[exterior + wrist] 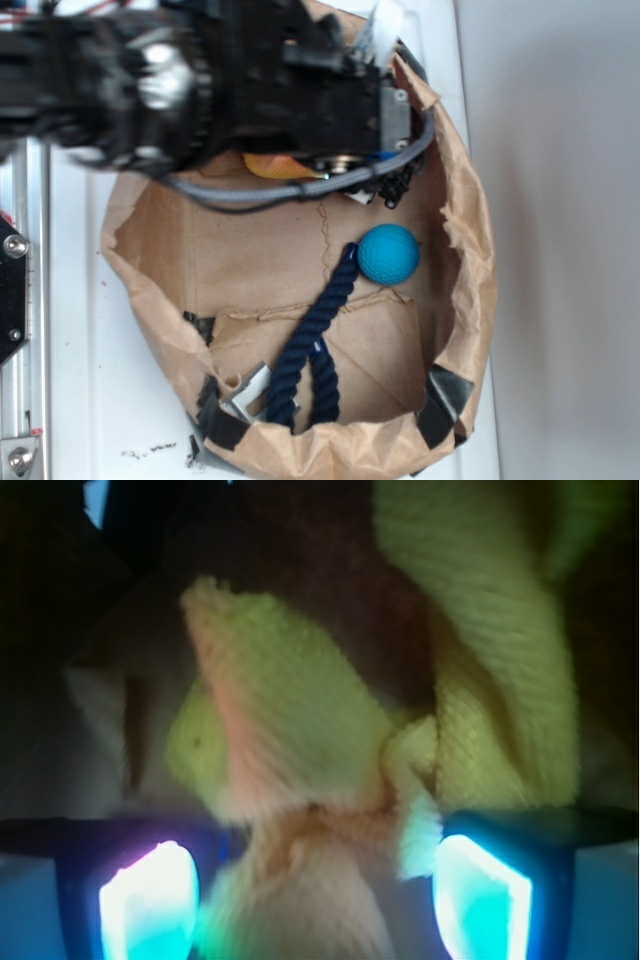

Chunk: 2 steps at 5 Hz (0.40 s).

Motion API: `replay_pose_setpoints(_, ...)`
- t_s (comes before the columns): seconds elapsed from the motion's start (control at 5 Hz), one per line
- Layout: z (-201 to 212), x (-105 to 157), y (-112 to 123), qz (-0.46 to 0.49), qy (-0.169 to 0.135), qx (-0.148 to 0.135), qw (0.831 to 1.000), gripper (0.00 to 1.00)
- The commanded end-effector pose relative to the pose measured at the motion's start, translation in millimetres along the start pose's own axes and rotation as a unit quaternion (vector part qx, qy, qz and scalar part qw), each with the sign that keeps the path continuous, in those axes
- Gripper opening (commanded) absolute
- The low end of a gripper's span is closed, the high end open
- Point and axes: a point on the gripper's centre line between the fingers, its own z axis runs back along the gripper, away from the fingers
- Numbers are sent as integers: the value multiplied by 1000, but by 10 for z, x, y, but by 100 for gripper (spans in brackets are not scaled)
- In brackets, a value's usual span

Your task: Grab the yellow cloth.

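Observation:
The yellow cloth [290, 730] fills the wrist view, fuzzy and bunched into folds. A twisted part of it runs down between the two glowing fingertips [150, 900] of my gripper [315, 900]. The gripper is open, with its pads wide apart on either side of the cloth. There is a gap on the left, and the cloth comes close to the right pad. In the exterior view only a small orange-yellow patch of the cloth [265, 165] shows under the black arm [300, 90]. The arm hangs over the far side of the brown paper bag [470, 250] and hides the fingers.
A teal-blue ball [388, 253] lies inside the bag, to the right of its middle. A dark navy twisted rope [315, 350] runs from the ball toward the near rim. The bag's crumpled walls stand all round. A metal rail [20, 300] runs along the left edge.

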Motion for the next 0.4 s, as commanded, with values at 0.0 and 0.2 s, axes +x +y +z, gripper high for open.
replay_pose_setpoints(0.0,-32,231,246,18,-47,12,999,100)
replay_pose_setpoints(0.2,-29,201,237,23,-54,3,998,0)
